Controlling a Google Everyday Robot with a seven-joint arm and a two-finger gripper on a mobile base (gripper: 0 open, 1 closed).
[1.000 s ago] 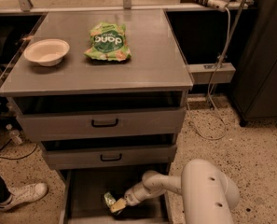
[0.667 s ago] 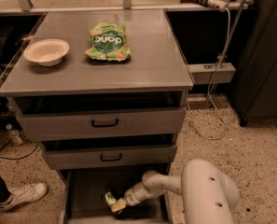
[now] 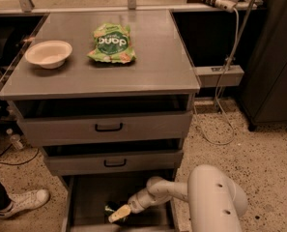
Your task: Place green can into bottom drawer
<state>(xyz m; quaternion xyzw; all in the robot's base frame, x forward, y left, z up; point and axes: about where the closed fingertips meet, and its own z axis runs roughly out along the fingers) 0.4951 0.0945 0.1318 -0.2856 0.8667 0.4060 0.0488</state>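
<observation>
The white bowl (image 3: 48, 53) sits near the left edge of the tabletop (image 3: 152, 66). The green snack bag (image 3: 111, 43) lies mid-width, toward the rear edge. Below the front edge, the bottom drawer (image 3: 85, 197) stands open. The green can (image 3: 110, 209) rests low inside it, against the gripper (image 3: 119, 213), which reaches in from the right. Whether the gripper clamps the can cannot be determined. Placement is probably near completion.
</observation>
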